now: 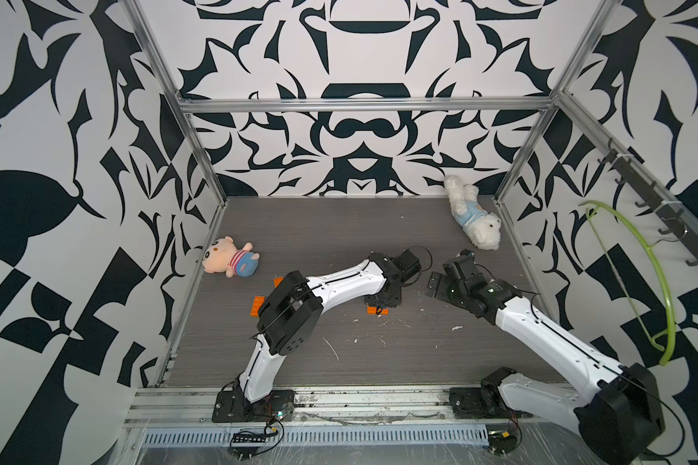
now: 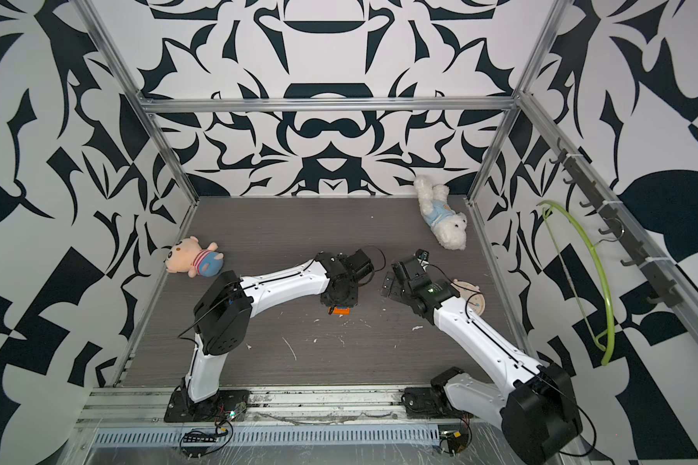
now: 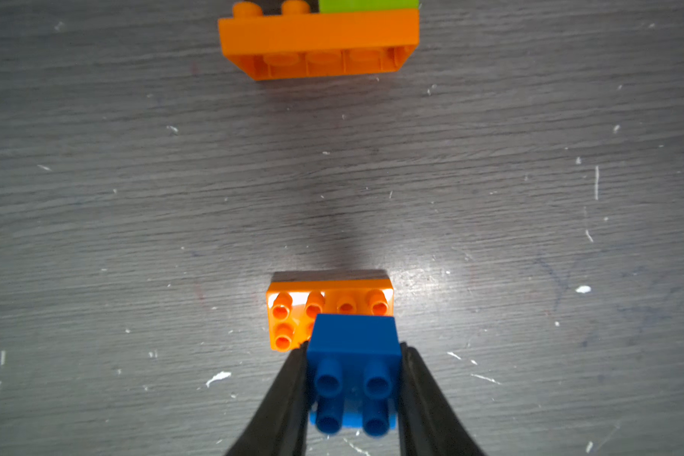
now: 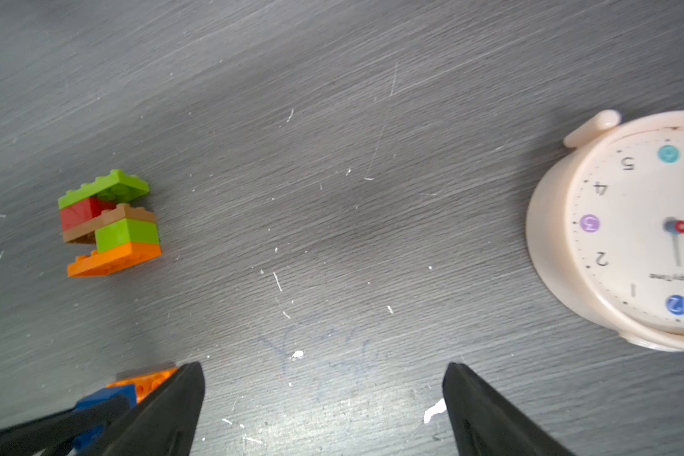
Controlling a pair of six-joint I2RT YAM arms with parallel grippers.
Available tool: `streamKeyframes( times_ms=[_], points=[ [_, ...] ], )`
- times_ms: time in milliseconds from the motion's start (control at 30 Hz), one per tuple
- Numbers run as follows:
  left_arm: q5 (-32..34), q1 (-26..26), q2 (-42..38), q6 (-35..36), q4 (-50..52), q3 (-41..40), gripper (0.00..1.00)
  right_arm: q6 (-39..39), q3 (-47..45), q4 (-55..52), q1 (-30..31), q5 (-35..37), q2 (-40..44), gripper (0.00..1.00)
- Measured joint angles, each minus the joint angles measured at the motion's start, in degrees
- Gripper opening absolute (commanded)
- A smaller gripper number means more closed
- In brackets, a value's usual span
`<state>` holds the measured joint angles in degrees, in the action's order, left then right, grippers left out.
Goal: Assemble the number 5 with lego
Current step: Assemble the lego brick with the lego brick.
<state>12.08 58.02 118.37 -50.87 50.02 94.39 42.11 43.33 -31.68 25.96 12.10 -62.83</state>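
Four hollow studs (image 3: pixel 328 381) top the square blue brick (image 3: pixel 352 339).

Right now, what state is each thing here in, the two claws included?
left gripper, shut on the blue brick
right gripper, open, empty
blue brick, gripped, over the orange brick; contact unclear
orange brick, lying flat, studs up
lego stack, joined, lying on its side
clock, lying face up
pink plush, lying on its side
white plush, lying down
green hanger, hanging up
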Motion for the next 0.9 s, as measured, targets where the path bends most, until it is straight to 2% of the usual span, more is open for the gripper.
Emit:
streamKeyframes(
  times_ms=[267,500,900],
  points=[
    [-0.6,0.1,1.4,-0.3,0.1,0.2,0.28,-2.7,-1.5,4.4,0.0,-8.7,-0.9,1.00],
    [-1.4,0.2,1.6,-0.3,-0.1,0.3,0.29,-2.4,-3.5,6.6,-0.1,-10.8,-1.8,1.00],
    [-1.8,0.2,3.0,-0.3,0.0,1.4,0.30,-0.3,-6.6,10.2,-3.7,-17.1,-3.7,0.99]
  ],
)
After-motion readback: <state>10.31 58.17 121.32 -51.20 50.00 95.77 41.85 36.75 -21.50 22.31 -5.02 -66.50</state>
